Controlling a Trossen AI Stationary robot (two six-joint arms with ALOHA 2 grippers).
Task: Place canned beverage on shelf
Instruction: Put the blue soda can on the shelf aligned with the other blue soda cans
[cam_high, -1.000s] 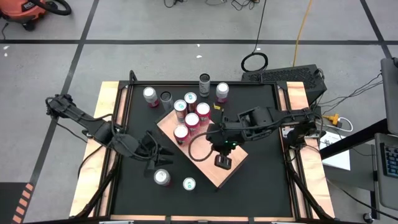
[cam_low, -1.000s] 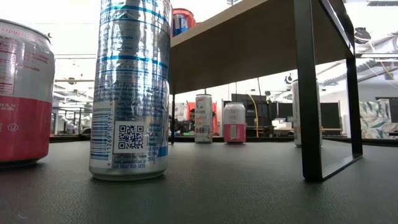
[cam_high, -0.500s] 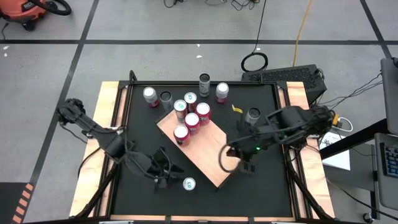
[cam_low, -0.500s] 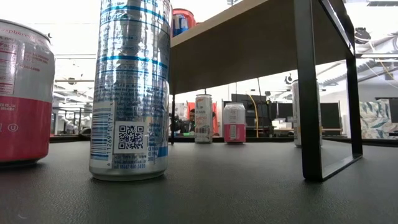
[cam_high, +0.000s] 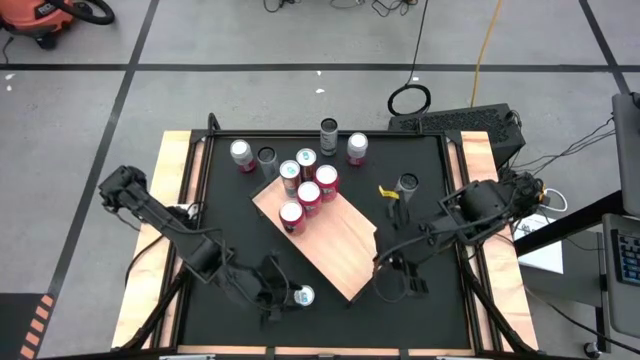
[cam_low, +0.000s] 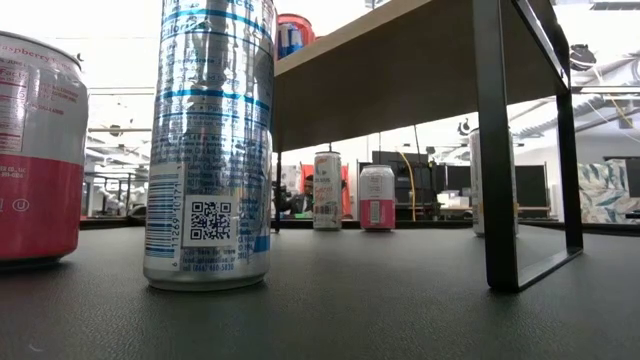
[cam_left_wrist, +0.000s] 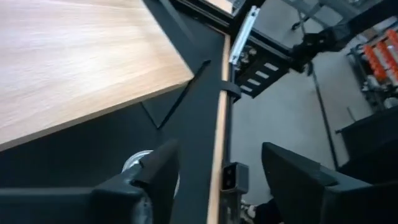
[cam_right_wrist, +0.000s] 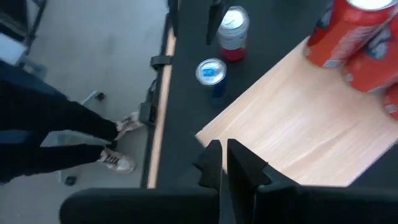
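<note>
Shelf (cam_high: 325, 238): mid-table, five cans on its far end. Left gripper (cam_high: 283, 297), fingers apart, near front-edge can (cam_high: 304, 296). Right gripper (cam_right_wrist: 222, 163), pressed together, empty. Low view shows shelf legs (cam_low: 497, 150)

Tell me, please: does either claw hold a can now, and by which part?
Neither holds anything. The left claw is open beside a can on the table; the right claw is shut and empty.

Pale grained wood shelf (cam_high: 330, 240), glossy metal cans (cam_low: 210, 140), matt black finely textured table (cam_low: 380, 300)
</note>
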